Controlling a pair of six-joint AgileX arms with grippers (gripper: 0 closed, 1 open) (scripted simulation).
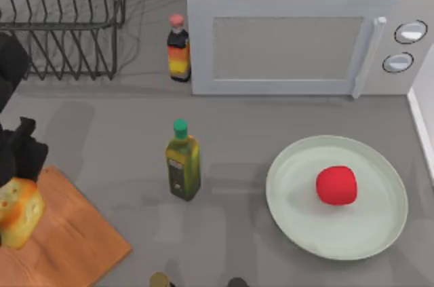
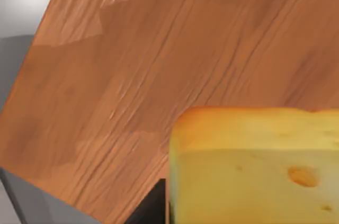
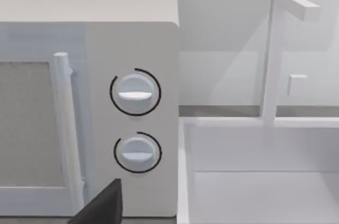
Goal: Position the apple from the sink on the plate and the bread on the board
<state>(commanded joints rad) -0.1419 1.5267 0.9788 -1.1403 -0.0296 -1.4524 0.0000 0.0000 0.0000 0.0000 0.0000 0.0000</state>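
Note:
The golden bread (image 1: 17, 212) with its toasted top hangs at the far left, over the near-left part of the orange-brown wooden board (image 1: 74, 239). My left gripper (image 1: 22, 165) is shut on it from above. The left wrist view shows the bread (image 2: 254, 171) close up with the board's grain (image 2: 159, 49) beneath it. The red apple (image 1: 336, 186) lies inside the pale green plate (image 1: 380, 233) at the right. A dark part of my right gripper (image 3: 100, 208) appears in front of the microwave's knobs (image 3: 135, 94), beside the white sink (image 3: 254, 181).
A white microwave (image 1: 285, 49) fills the back. A sauce bottle (image 1: 179, 49) stands at its left corner, and a green-capped oil bottle (image 1: 183, 168) stands mid-table. A wire dish rack (image 1: 64, 22) sits back left. The sink's edge (image 1: 424, 121) runs along the right.

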